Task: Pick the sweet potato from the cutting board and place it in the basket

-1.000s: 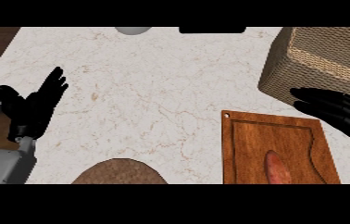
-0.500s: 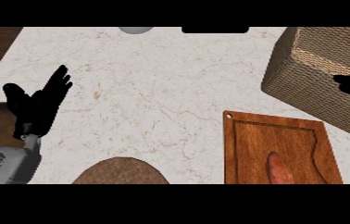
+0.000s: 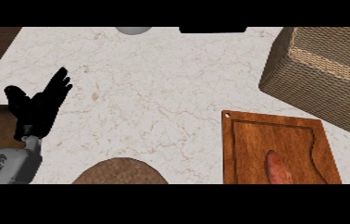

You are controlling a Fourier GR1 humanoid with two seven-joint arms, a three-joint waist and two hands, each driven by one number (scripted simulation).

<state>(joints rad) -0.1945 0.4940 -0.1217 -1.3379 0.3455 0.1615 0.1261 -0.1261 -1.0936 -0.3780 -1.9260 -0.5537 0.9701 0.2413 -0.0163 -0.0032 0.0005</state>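
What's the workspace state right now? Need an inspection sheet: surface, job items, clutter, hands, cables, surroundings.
Surface: pale marbled counter.
Job's things: sweet potato lies on the wooden cutting board at lower right, untouched; woven basket stands at upper right, just beyond the board; its inside cannot be seen.
Clutter: round brown object at the lower edge; grey round object and black object at the far edge, all cut off by the frame.
Hands: left hand open, fingers up, resting at the left edge; right hand not in view.
Cables: nothing seen.
Surroundings: dark brown strip at far left.
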